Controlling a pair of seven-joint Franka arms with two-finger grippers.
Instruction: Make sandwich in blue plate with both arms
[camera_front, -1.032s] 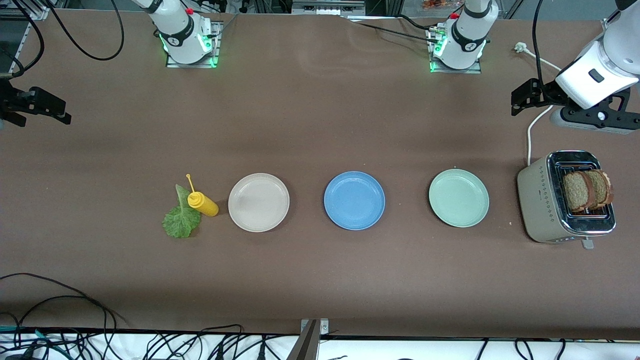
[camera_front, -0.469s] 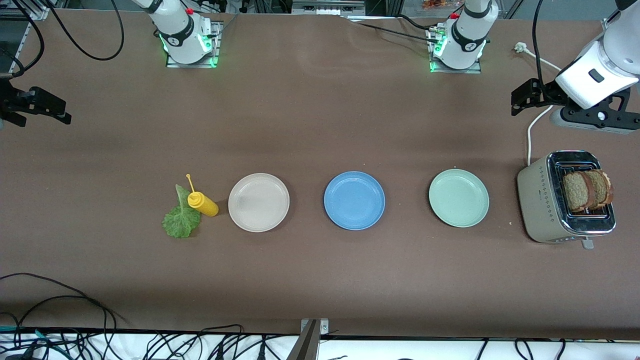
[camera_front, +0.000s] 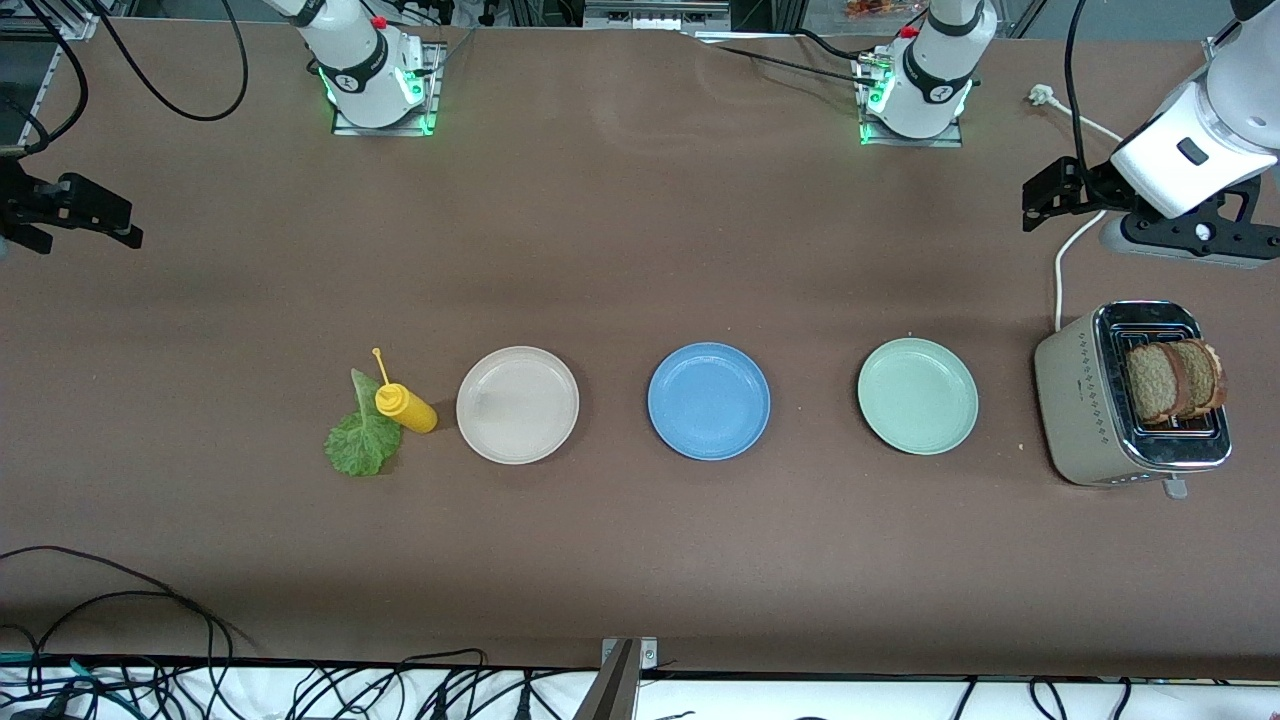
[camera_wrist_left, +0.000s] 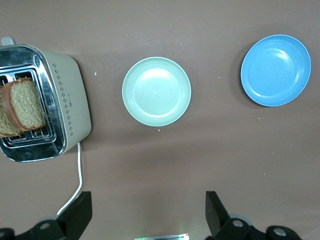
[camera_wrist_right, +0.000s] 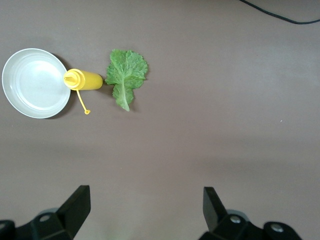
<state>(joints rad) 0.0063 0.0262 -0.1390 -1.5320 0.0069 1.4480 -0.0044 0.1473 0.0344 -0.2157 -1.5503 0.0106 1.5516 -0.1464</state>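
- The round, shallow, matte mid-blue plate (camera_front: 709, 401) sits bare in the middle of a row of three, between a beige-white plate (camera_front: 517, 405) toward the right arm's end and a pale green plate (camera_front: 917, 396) toward the left arm's end.
- The sandwich is not yet built: two square slices of brown wholegrain bread (camera_front: 1172, 380) stand upright in the slots of a cream and chrome toaster (camera_front: 1085, 410) at the left arm's end of the table.
- The ruffled green lettuce leaf (camera_front: 363, 437) lies flat on the table, touching a yellow squeeze bottle (camera_front: 405, 407) that lies on its side just beside the beige-white plate.
- The left gripper (camera_wrist_left: 149, 212) hangs high over the table near the toaster, fingers wide apart and holding nothing.
- The right gripper (camera_wrist_right: 146, 210) hangs over bare table at the right arm's end, fingers likewise spread and empty.
- Handling, as a judgement: the bread looks light, soft and crumbly, so a gentle pinch on the crust edge standing above the slot suits it, with a straight lift.
- The leaf seems limp, thin and easily torn; its thicker pale rib looks the firmest place to grasp.
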